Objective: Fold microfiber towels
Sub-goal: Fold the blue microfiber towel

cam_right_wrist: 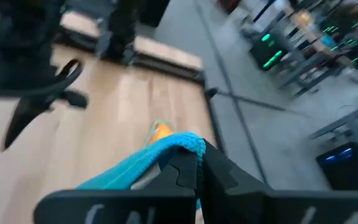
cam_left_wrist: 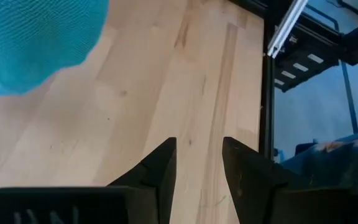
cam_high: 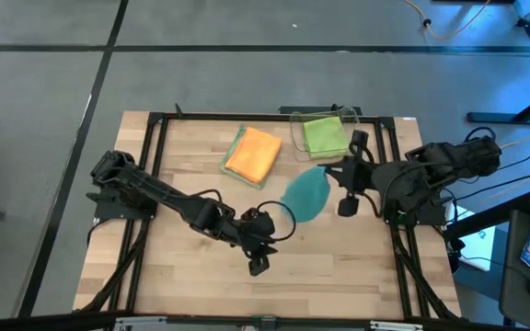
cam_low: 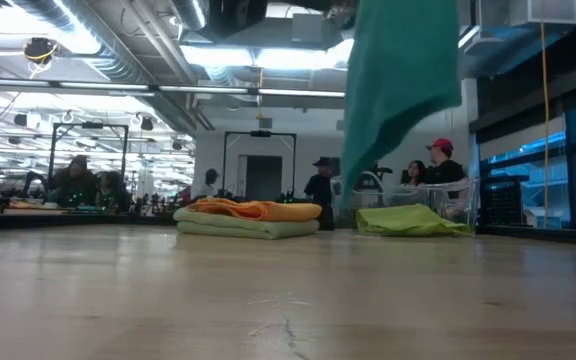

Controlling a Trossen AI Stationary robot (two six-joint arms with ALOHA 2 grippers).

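Seen from above, clear plastic bin (cam_high: 294, 124) holds lime green microfiber towel (cam_high: 324, 135); orange towel (cam_high: 253, 154) lies on pale sage towel (cam_high: 231, 153). Low view: soft teal microfiber towel (cam_low: 398, 70) hangs above wooden surface (cam_low: 288, 300). Wrist views: left hand (cam_left_wrist: 199, 158) narrowly parted, empty; right hand (cam_right_wrist: 194, 163) clamps the teal towel.

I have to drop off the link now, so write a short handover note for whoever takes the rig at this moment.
Right gripper: shut on the soft teal microfiber towel, which hangs in the air above mid-table.
Left gripper: open, empty, over bare wood at the near part of the wooden table.
Done: orange microfiber towel folded, stacked on the pale sage green towel.
Lime green towel sits in the clear plastic bin.
Left: fold the teal one, then the lime one if it still needs it.
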